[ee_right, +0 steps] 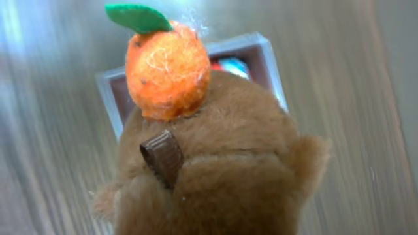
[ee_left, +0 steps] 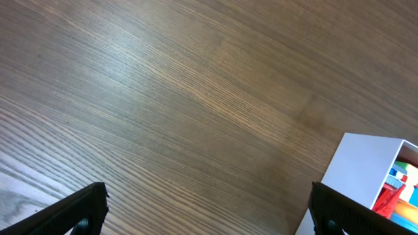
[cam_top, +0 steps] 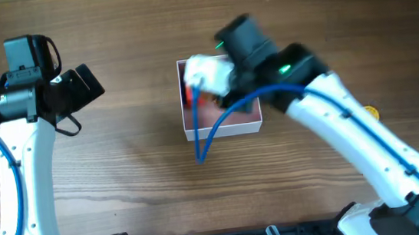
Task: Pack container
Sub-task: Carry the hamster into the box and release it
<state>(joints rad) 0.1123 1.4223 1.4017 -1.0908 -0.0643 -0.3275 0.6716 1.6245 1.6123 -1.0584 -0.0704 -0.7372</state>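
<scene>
The container (cam_top: 224, 128) is a white-walled square box with a pink inside, at the table's middle. It also shows in the right wrist view (ee_right: 264, 49) and in the left wrist view (ee_left: 356, 166), with colourful toys (ee_left: 398, 186) inside. My right gripper (cam_top: 207, 75) hovers over the container's middle. It holds a brown plush toy (ee_right: 215, 163) with an orange fruit (ee_right: 166, 72) on its head. The plush hides the fingers. My left gripper (ee_left: 209, 212) is open and empty over bare wood, left of the container.
A small yellow object (cam_top: 371, 111) lies on the table beside the right arm. A blue cable (cam_top: 208, 141) hangs from the right arm across the container's front wall. The wooden table (cam_top: 137, 163) stretches to both sides.
</scene>
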